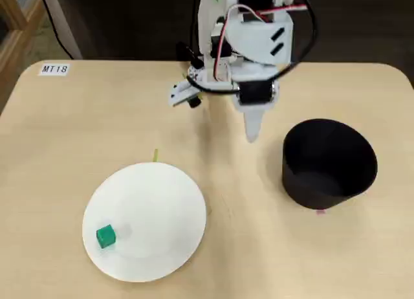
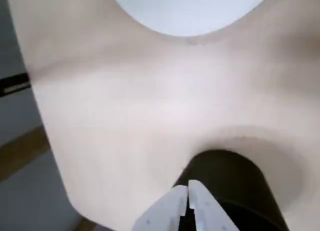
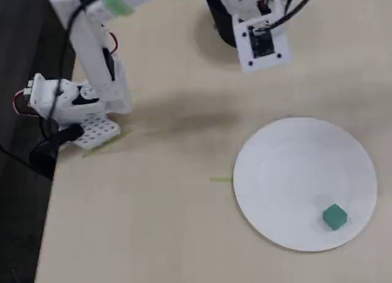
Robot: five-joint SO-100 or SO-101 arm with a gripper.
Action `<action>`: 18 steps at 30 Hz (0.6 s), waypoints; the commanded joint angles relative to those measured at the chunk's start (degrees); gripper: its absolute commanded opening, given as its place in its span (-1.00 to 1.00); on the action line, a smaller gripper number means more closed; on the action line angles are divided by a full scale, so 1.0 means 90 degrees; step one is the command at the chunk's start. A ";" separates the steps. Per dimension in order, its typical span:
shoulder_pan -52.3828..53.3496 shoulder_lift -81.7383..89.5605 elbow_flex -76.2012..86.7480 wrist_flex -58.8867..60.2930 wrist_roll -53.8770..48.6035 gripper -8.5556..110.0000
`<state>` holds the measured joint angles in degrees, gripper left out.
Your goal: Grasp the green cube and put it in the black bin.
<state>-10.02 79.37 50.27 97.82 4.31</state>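
Observation:
The green cube [image 1: 105,235] lies on the white plate [image 1: 155,202] near its front left edge; in another fixed view the cube [image 3: 334,216] sits at the lower right of the plate [image 3: 300,166]. The black bin [image 1: 328,163] stands upright on the table to the right of the plate. My gripper [image 1: 251,132] is shut and empty, its tips pointing down above the table just left of the bin, far from the cube. In the wrist view the closed fingertips [image 2: 188,186] hang over the bin's [image 2: 230,176] edge, with the plate's rim [image 2: 190,11] at the top.
The arm's base [image 3: 73,105] is fixed at the table's edge. A label reading MT18 [image 1: 54,69] sits at the far left corner. A thin green mark [image 1: 155,155] lies by the plate's rim. The table is open around the plate and bin.

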 commanded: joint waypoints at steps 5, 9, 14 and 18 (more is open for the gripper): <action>0.0430 -0.2461 -0.4316 0.0898 0.0068 -0.86; 0.0781 -0.2852 -0.4570 0.0742 0.0146 -0.86; 0.1182 -0.3779 -0.5391 0.0508 0.0498 -0.86; 0.1553 -0.4053 -0.5391 0.0137 0.0742 -0.86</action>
<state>1.67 42.80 4.48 101.07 9.93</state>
